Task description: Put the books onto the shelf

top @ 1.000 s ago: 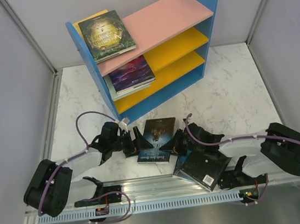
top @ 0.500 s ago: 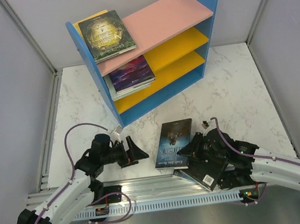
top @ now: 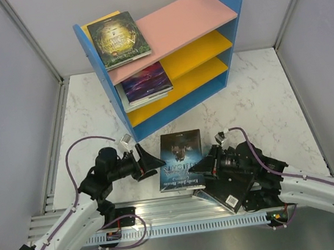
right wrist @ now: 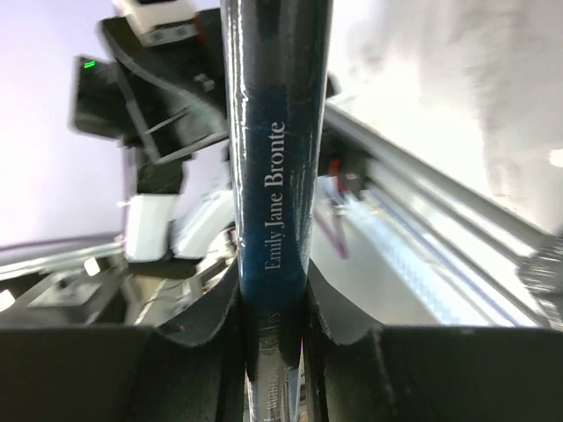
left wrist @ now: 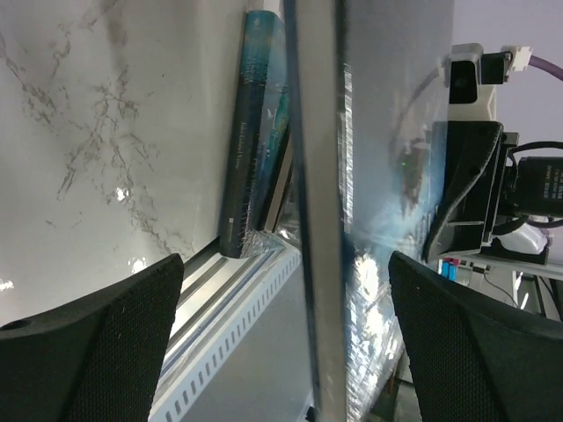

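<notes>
My right gripper (top: 204,167) (right wrist: 274,303) is shut on the spine of a dark blue book (top: 182,159) (right wrist: 277,193), holding it above the table's near side. My left gripper (top: 154,162) (left wrist: 286,352) stands open at that book's left edge (left wrist: 318,220), which runs between the fingers (left wrist: 97,343) without touching them. On the shelf (top: 187,17), a dark green book (top: 118,40) lies over a yellow one (top: 99,20) on the pink top. A purple galaxy book (top: 146,81) tops a small pile on the upper yellow board. A black book (top: 229,187) lies under my right arm.
A slotted metal rail (top: 186,221) runs along the near edge, and the black book partly rests on it. Grey walls close in the marble table (top: 256,101) on both sides. The shelf stands at the back centre.
My right gripper has carried the dark blue book a little left and turned it straighter. My left arm has mainly risen, its open fingers now at the book's edge.
</notes>
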Robot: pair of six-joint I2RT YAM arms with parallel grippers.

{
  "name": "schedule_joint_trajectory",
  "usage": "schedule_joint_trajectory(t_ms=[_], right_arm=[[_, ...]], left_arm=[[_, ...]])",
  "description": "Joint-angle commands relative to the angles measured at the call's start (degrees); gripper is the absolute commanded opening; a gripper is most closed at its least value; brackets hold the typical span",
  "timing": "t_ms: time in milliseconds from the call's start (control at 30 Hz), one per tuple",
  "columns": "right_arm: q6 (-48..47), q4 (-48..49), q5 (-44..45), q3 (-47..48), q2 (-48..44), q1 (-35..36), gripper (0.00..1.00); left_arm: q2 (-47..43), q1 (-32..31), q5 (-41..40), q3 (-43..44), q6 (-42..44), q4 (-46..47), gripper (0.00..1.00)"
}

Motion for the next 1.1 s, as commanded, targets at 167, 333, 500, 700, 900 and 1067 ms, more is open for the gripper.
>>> schedule_joint_trajectory(t_ms=[167, 333, 500, 700, 900, 1067], right_arm=[[8.62, 33.99, -7.59, -2.09, 3.12, 0.12, 0.0], [9.85, 38.3, -7.42, -3.5, 4.52, 0.12, 0.0], [11.34, 44.61, -7.33, -4.38, 7.25, 0.03, 0.0], [13.54, 52.0, -7.94, -5.61, 11.3, 0.12, 0.0], [13.8, 54.64, -7.68, -5.17, 13.05, 0.03, 0.0], [14.77, 58.43, -8.03, -5.43, 14.81, 0.03, 0.0]], left_arm=[[-3.28, -0.32, -0.23, 2.07, -6.87, 6.27, 0.97], [-4.52, -0.32, 0.47, 2.33, -10.48, 10.41, 0.72], [-4.87, -0.58, 0.47, 3.04, -13.2, 13.22, 0.48], [-4.61, -1.11, 0.56, 3.13, -16.63, 17.7, 0.46], [-3.03, -2.51, 1.0, 3.83, -17.16, 18.94, 0.44], [-0.32, -4.27, 2.14, 4.18, -17.87, 23.07, 0.4]])
